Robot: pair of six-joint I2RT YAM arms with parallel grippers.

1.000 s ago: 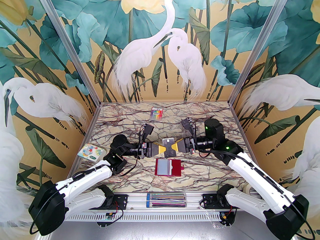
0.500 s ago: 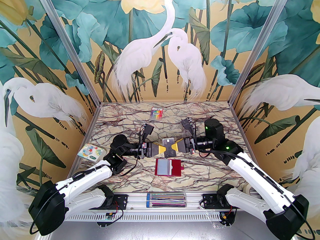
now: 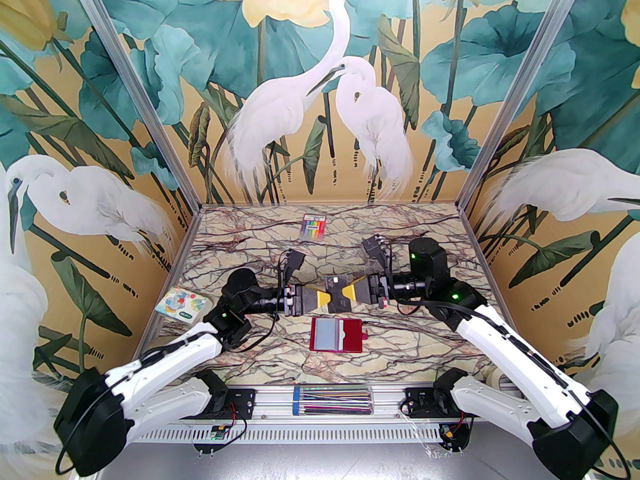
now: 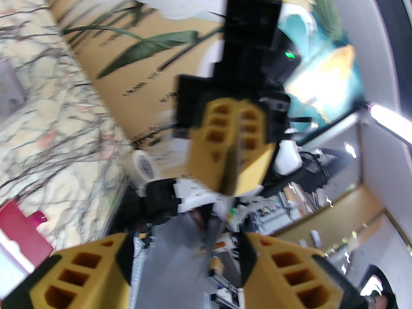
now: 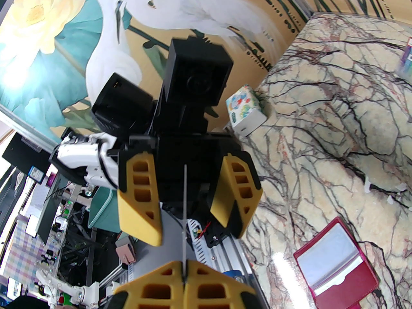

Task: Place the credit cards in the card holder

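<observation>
The left pincer (image 3: 324,300) is letting go. A second ago its yellow fingers were clamped on the dark credit card (image 3: 334,288); now they are standing apart on either side of it, touching nothing. In the right wrist view the card (image 5: 185,204) is running edge-on between those spread fingers. The card is hanging in the air between the two pincers. The right pincer (image 3: 351,294) is clenching the card's other end alone, its grip having tightened fully over the same second. By my reading the hand-over is finishing and the card is passing to the right arm for insertion.

Well to the left of the left pincer, by the wall, a patterned pack (image 3: 181,305) is lying flat. Beyond both pincers, toward the back wall, a rainbow-striped pack (image 3: 313,227) is resting. Just on the near side of the pincers and below them, the card holder (image 3: 336,334) is lying open with its clear sleeves facing up. Nearer still, a clear box (image 3: 332,400) of coloured sticks is sitting on the rail. Behind the right arm, a roll of tape (image 3: 497,378) is peeking out.

Only the left pincer's spread fingers are standing in the way. They are flanking the card, so they probably need to back off before it swings down to the holder.
</observation>
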